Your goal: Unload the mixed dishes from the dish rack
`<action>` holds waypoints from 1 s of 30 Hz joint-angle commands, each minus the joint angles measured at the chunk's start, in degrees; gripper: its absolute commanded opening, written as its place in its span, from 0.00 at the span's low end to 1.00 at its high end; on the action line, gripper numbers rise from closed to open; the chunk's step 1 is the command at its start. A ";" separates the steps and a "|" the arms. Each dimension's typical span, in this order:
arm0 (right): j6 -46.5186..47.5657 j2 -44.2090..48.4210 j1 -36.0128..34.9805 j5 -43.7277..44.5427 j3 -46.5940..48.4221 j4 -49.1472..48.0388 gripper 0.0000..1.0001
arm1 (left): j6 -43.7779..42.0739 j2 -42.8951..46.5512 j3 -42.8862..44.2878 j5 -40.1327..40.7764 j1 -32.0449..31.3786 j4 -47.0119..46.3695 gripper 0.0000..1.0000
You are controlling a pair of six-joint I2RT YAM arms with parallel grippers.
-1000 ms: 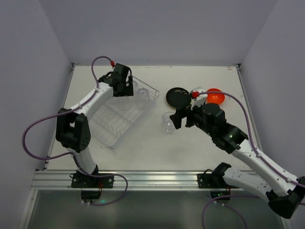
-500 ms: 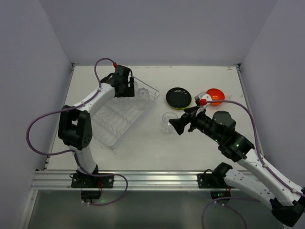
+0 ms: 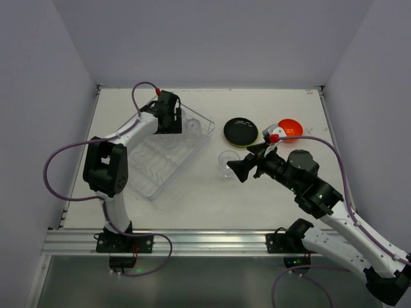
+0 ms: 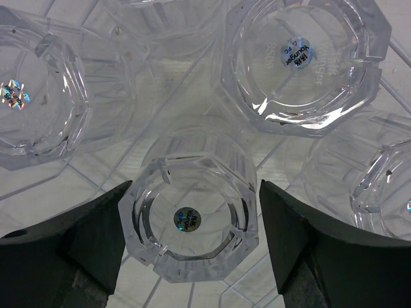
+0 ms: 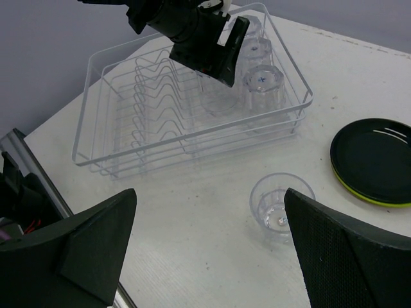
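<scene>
The silvery wire dish rack (image 3: 168, 179) lies at the left, and its prongs show in the right wrist view (image 5: 154, 96). Several clear cups stand upside down in its far end. My left gripper (image 3: 170, 122) is open there, its fingers on either side of one upturned cup (image 4: 187, 221) in the left wrist view. My right gripper (image 3: 239, 168) is open and empty above the table, near an upright clear cup (image 3: 227, 162) that also shows in the right wrist view (image 5: 281, 204). The black plate (image 3: 241, 131) lies on the lime-green plate. The orange-red bowl (image 3: 290, 129) sits to its right.
Other upturned cups (image 4: 302, 61) crowd close around the one between my left fingers. The rack's raised wire wall (image 5: 292, 61) runs beside them. Grey walls close the table on three sides, and a metal rail (image 3: 192, 240) runs along its near edge.
My right arm has turned a little, its fingers staying almost in place. My left gripper has shifted slightly over the cups in the rack.
</scene>
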State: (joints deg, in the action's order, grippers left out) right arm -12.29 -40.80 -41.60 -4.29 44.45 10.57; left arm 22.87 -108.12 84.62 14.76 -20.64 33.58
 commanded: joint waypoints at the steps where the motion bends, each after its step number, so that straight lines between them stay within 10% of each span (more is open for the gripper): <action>1: 0.87 0.81 -0.14 -0.71 -0.76 -3.71 0.99 | -1.34 0.89 -0.15 0.01 0.17 -0.71 0.77; 7: 0.78 0.81 -0.14 -0.72 -1.03 -3.80 0.99 | -0.64 2.91 -0.42 -0.96 -0.01 -0.80 0.59; 15: 0.52 1.86 -0.14 1.04 -1.82 -4.33 0.99 | -0.20 8.17 -0.24 -1.05 -2.47 -0.19 0.00; 30: -6.77 -4.46 0.99 9.83 2.22 1.98 0.99 | -0.29 21.96 3.62 4.39 -11.25 9.03 0.00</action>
State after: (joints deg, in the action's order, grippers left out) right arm -15.22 -43.35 -41.50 1.32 43.24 10.28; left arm 23.16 -91.61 84.55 16.34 -28.99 40.12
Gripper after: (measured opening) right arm 0.990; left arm 0.721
